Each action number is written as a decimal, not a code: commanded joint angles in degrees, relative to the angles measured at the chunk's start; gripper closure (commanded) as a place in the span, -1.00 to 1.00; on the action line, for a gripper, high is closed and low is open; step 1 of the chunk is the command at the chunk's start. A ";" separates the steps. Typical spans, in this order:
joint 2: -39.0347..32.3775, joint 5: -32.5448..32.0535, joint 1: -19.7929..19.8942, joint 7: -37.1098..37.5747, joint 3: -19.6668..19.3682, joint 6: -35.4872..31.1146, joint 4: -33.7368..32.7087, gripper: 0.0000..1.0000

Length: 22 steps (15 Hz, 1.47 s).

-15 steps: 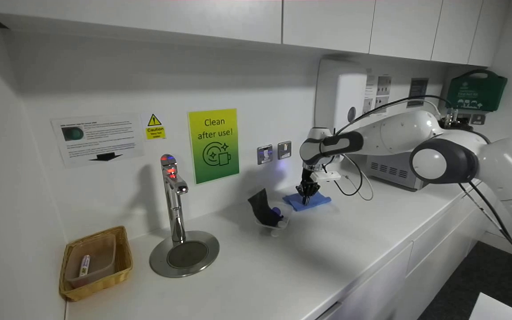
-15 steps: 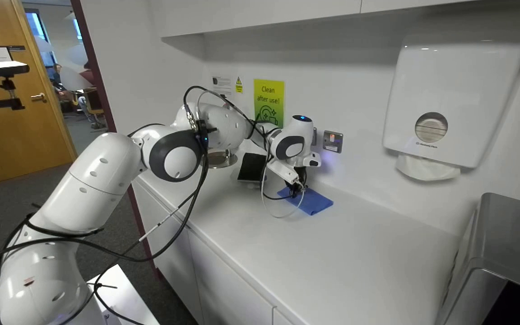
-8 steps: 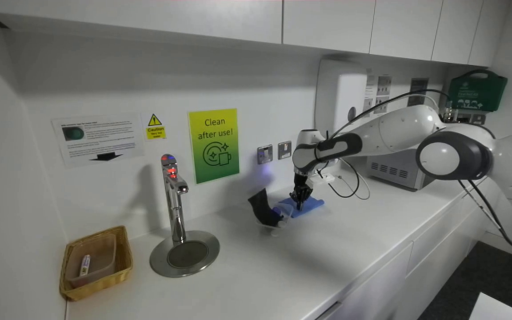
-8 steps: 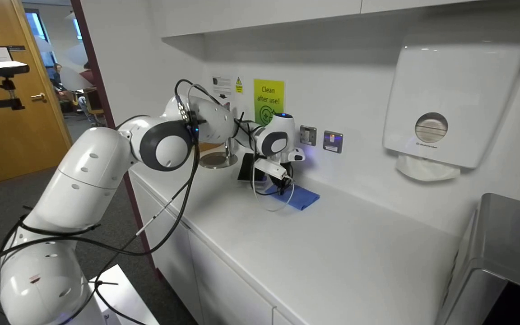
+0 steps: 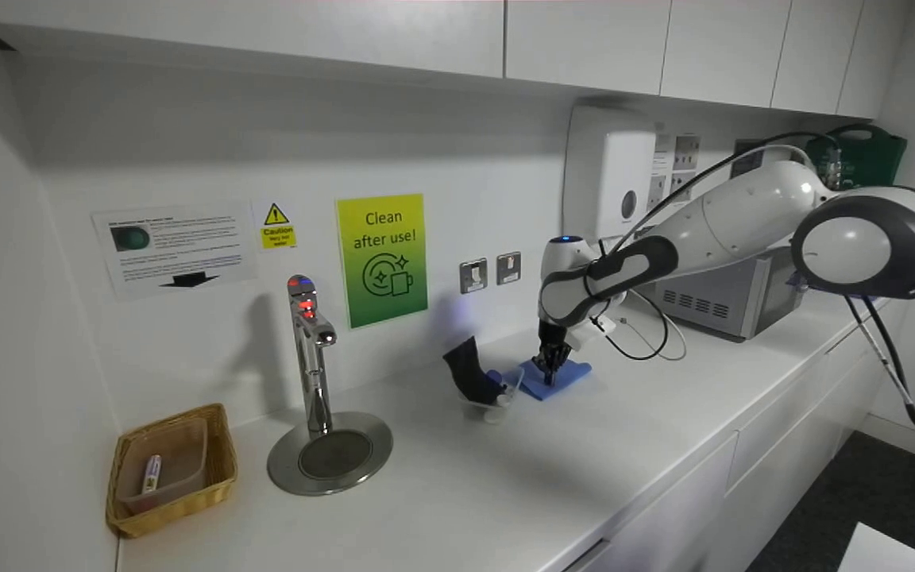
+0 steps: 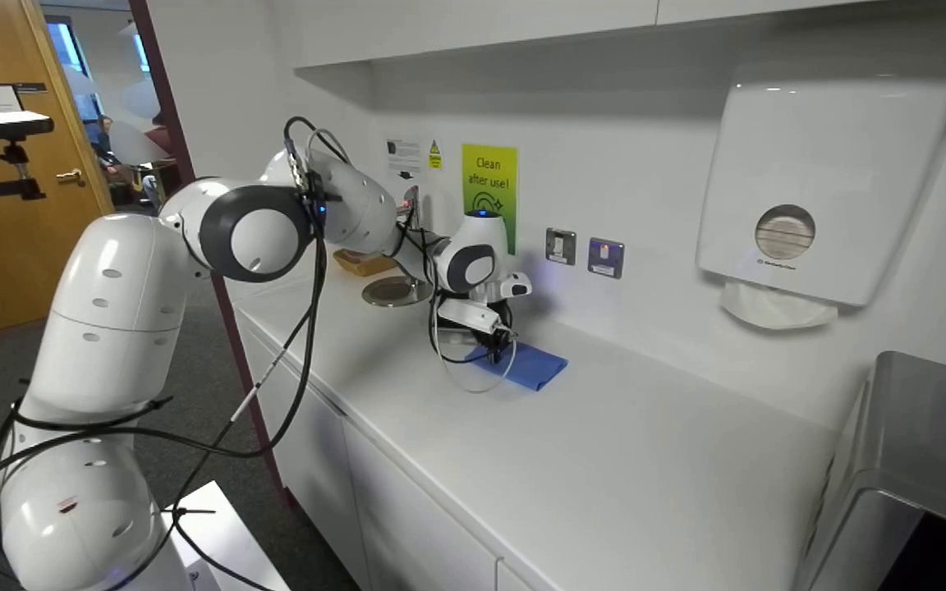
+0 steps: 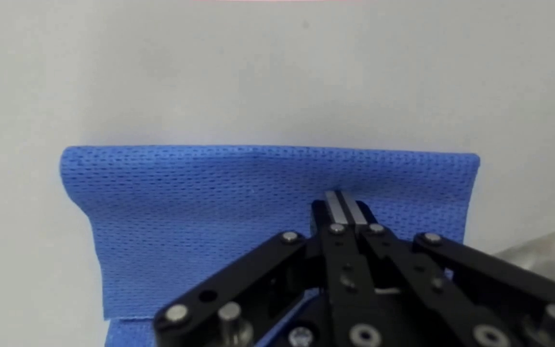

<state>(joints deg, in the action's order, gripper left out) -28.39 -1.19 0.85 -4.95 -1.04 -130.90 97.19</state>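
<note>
A folded blue cloth (image 7: 200, 207) lies flat on the white counter, its folded edge running across the wrist view. My gripper (image 7: 339, 193) points down with both fingertips against the cloth, right of its middle in that view. The pads meet, and nothing shows between them. In both exterior views the gripper (image 5: 550, 382) stands over the cloth (image 5: 573, 376), and part of the cloth is hidden behind it. Close beside the cloth is a clear plastic tub (image 5: 475, 410) holding a black item (image 5: 469, 373) and something blue. A translucent edge of the tub (image 7: 533, 255) shows at lower right in the wrist view.
A chrome tap (image 5: 314, 357) rises from a round steel drain (image 5: 330, 457). At the far end sits a wicker basket (image 5: 215, 477) with a plastic box inside. A grey microwave (image 5: 704, 298) and a wall towel dispenser (image 6: 826, 164) stand opposite. Cables hang near the wrist.
Gripper and cloth have slid together over the counter, first toward the plastic tub, then toward the counter's front edge. The arm's elbow has swung outward. The gripper has stayed shut.
</note>
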 commanded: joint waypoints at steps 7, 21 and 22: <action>18.49 -1.02 0.12 0.56 -0.03 -15.56 29.08 1.00; 29.57 4.03 2.80 4.34 -2.69 -21.43 46.25 1.00; 29.79 5.45 3.34 3.59 -3.28 -21.29 46.64 1.00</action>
<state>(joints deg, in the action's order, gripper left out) -1.27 1.42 2.43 -0.48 -2.90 -150.87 139.38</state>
